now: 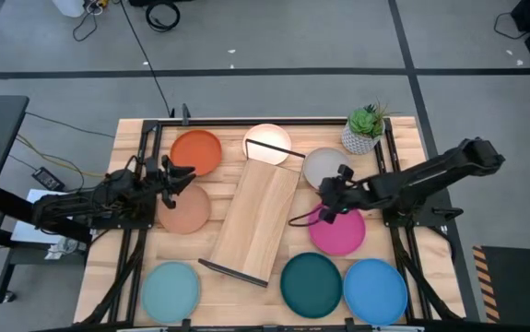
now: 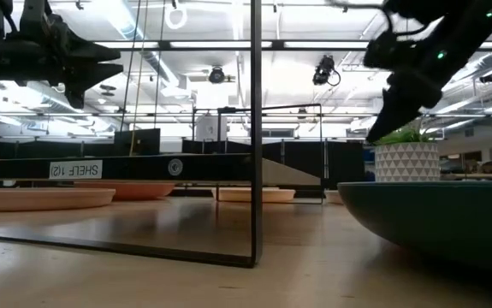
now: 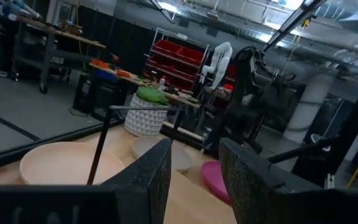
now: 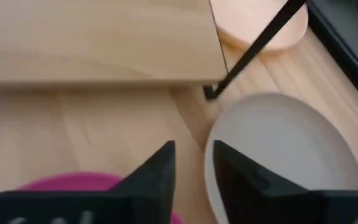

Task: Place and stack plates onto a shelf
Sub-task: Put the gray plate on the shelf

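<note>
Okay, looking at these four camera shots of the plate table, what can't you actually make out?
- Low view: the dark teal plate is cut off by the picture's right edge.
- Right wrist view: the pink plate is mostly hidden behind the right gripper.
- High view: the cream plate is partly covered by the shelf.
- Left wrist view: the left gripper blocks the table below it.

A small green potted plant [image 1: 364, 128] in a white patterned pot stands on the slatted wooden counter [image 1: 412, 138]; black cables [image 1: 159, 14] lie on the grey floor beyond.
</note>
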